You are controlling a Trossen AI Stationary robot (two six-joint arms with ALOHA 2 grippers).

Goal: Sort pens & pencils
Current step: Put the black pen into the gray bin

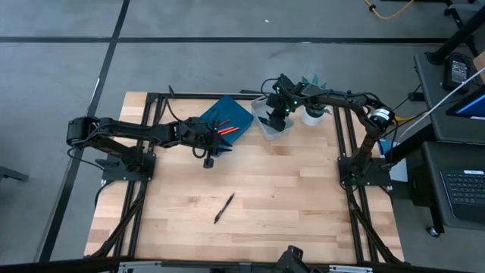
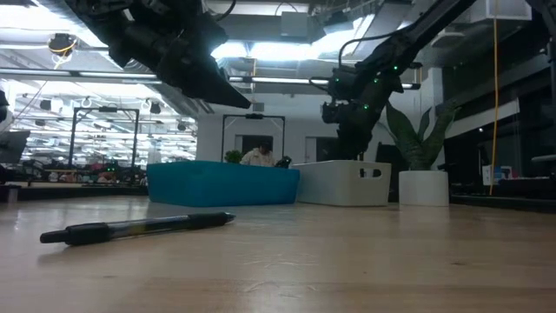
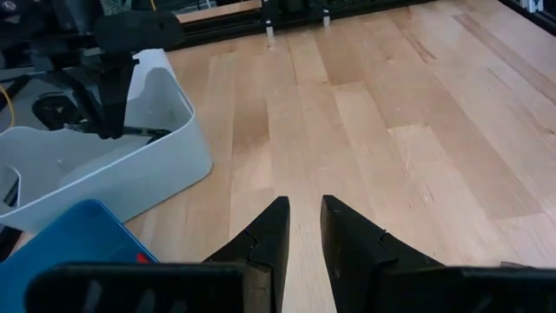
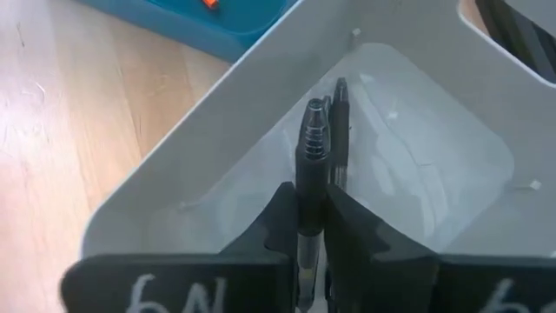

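My right gripper (image 4: 311, 204) hangs over the white bin (image 1: 269, 125) at the table's far side, shut on a black pen (image 4: 313, 143). A second black pen (image 4: 340, 109) lies inside the bin. Left of the bin, red pencils (image 1: 227, 130) lie in the blue tray (image 1: 231, 114). Another black pen (image 1: 223, 207) lies flat on the wooden table nearer the front edge. My left gripper (image 3: 304, 217) hovers above the table just in front of the blue tray. Its fingers are a narrow gap apart with nothing between them. My right gripper pinches the black pen between its two fingers at the barrel below the ridged section (image 4: 311, 187). The pen runs along the fingers, and its ridged end (image 4: 314, 122) sticks out past them. The fingers slant down into the bin from above. Whether the pen's end touches the bin's floor I cannot tell.
A white plant pot (image 1: 313, 115) stands right of the bin. Black frame rails (image 1: 151, 106) run along the table's left, right and far sides. Bare wood lies around the loose pen (image 2: 139, 228).
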